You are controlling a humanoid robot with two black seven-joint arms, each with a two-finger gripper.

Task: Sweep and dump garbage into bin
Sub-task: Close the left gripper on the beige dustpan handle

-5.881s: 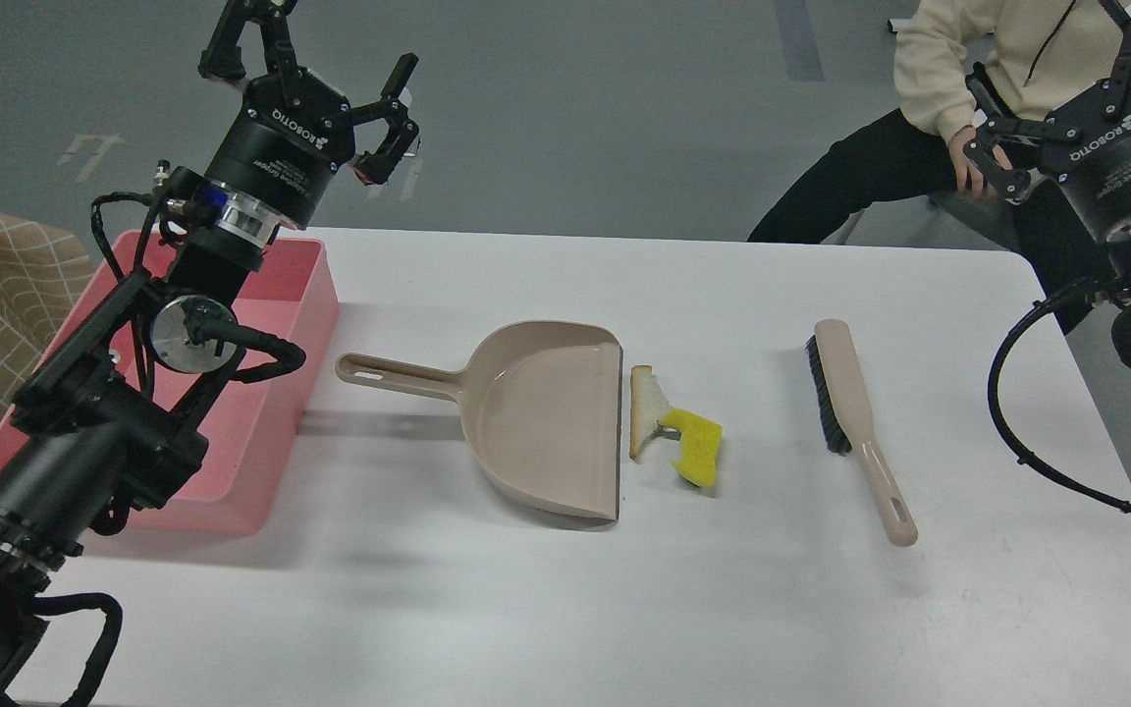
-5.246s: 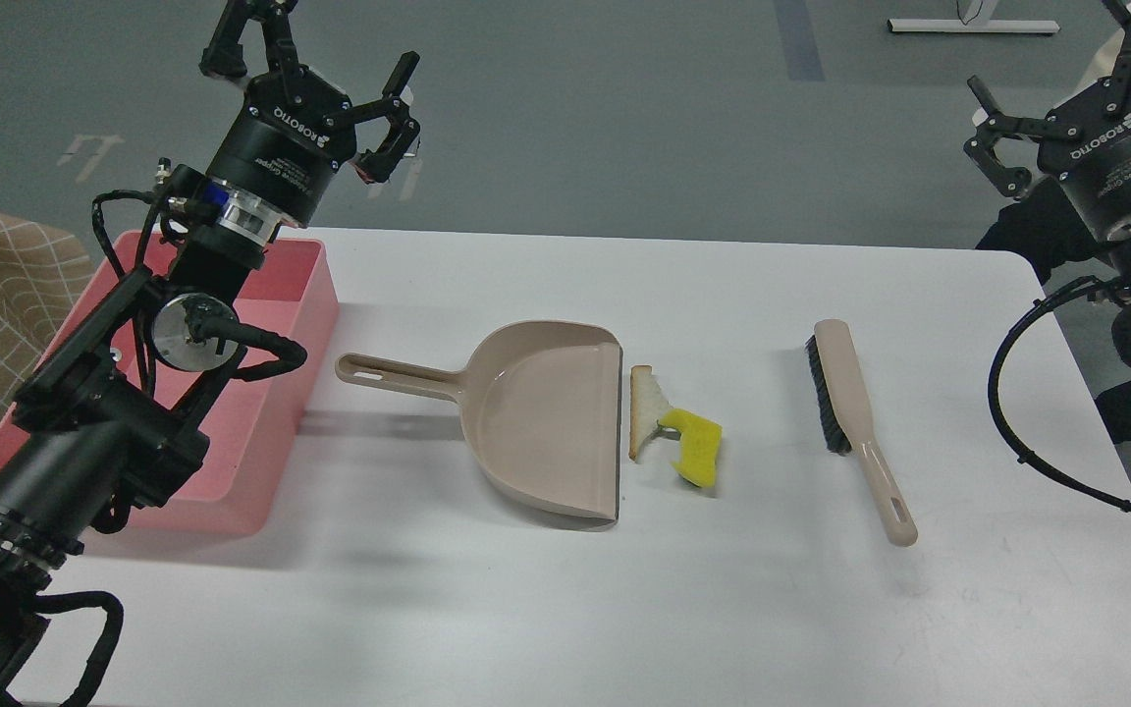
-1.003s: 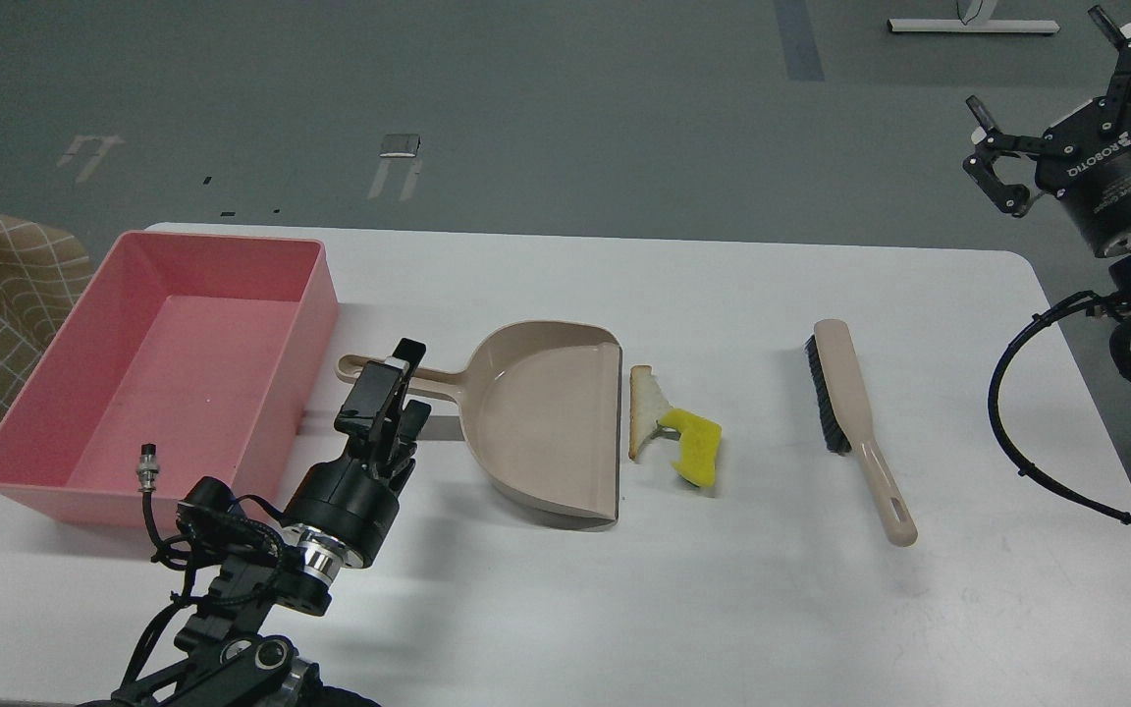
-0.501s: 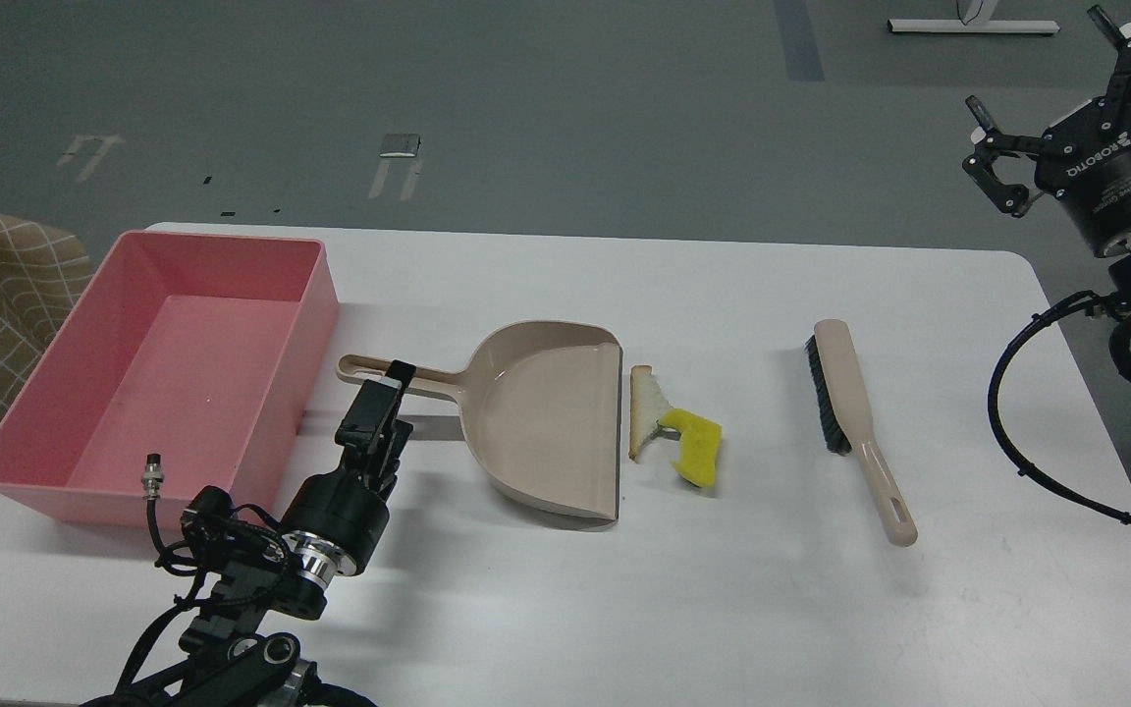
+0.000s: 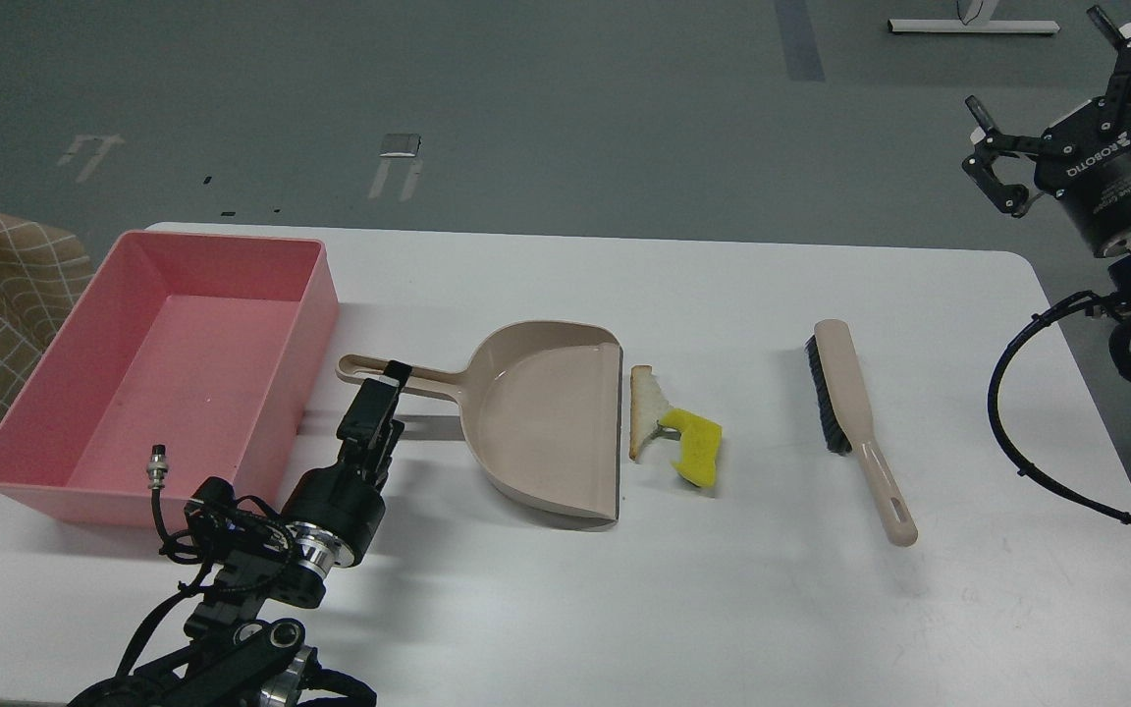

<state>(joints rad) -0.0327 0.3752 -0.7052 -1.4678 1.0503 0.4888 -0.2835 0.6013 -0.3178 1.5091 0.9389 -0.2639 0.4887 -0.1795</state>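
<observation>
One readable label, ROBOTIQ, marks the right end effector [image 5: 1056, 98].

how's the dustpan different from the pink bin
The dustpan is beige and scoop-shaped with a long handle and one open edge; the bin is pink, rectangular, walled on all sides, with no handle. The bin is larger and deeper. The left gripper is at the dustpan's handle; nothing touches the bin. Both look empty and sit on the white table.
</observation>
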